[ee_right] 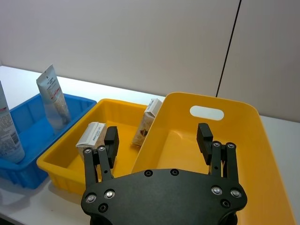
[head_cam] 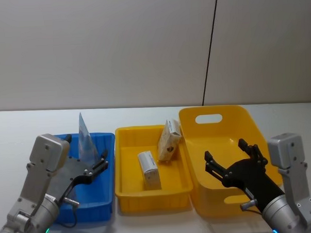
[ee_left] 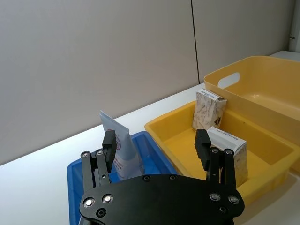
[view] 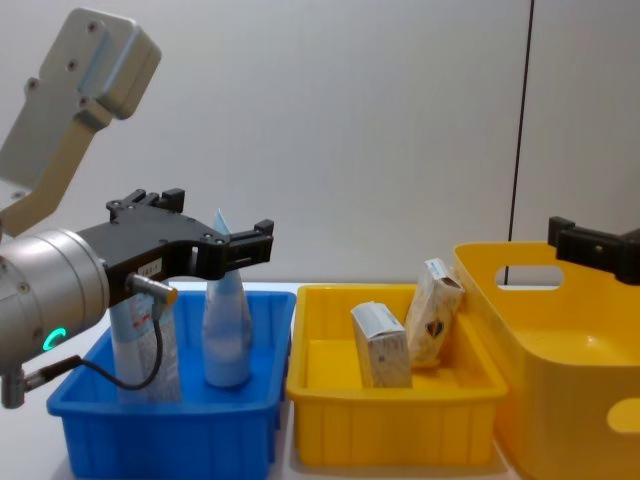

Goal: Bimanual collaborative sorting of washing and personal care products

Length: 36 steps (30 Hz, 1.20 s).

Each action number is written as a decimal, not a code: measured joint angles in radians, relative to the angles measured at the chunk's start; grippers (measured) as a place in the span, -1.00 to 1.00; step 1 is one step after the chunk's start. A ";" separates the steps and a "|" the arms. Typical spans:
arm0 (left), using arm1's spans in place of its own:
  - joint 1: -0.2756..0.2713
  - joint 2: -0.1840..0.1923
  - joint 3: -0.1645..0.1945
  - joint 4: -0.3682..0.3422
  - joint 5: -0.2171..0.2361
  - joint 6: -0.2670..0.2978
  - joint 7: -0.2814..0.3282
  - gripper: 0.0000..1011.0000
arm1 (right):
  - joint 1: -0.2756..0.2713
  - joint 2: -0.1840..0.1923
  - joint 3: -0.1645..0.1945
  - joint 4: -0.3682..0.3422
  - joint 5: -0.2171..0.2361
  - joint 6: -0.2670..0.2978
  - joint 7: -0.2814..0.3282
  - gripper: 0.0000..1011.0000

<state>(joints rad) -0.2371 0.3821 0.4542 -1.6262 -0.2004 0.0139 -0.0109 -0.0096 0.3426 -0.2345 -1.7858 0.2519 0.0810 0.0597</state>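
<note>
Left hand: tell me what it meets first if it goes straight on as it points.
Probably the upright pale-blue tube in the blue bin: it stands just ahead of the open left hand, close by one finger. Depth is unclear; it might slip past.

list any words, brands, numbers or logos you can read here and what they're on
No text is legible.
far pale-blue tube: small print, too blurred to read.
near pale-blue tube: small print, too blurred to read.
leaning pack: dark emblem, no readable words.
upright pack: fine print, too small to read.
blue bin, yellow tray, large yellow bin: no markings seen.
</note>
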 joint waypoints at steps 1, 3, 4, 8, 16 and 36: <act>0.000 0.000 0.000 0.000 0.000 0.000 0.000 0.98 | 0.000 0.000 0.000 0.000 0.000 0.000 0.000 0.98; 0.000 0.000 0.000 0.000 0.000 0.000 0.000 0.98 | 0.000 0.000 0.000 0.000 0.000 0.000 0.000 0.98; 0.000 0.000 0.000 0.000 0.000 0.000 0.000 0.98 | 0.000 0.000 0.000 0.000 0.000 0.000 0.000 0.98; 0.000 0.000 0.000 0.000 0.000 0.000 0.000 0.98 | 0.000 0.000 0.000 0.000 0.000 0.000 0.000 0.98; 0.000 0.000 0.000 0.000 0.000 0.000 0.000 0.98 | 0.000 0.000 0.000 0.000 0.000 0.000 0.000 0.98; 0.000 0.000 0.000 0.000 0.000 0.000 0.000 0.98 | 0.004 0.000 0.000 0.003 0.001 0.002 0.002 0.98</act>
<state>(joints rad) -0.2372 0.3821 0.4542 -1.6262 -0.2003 0.0139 -0.0109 -0.0057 0.3423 -0.2345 -1.7825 0.2524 0.0828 0.0620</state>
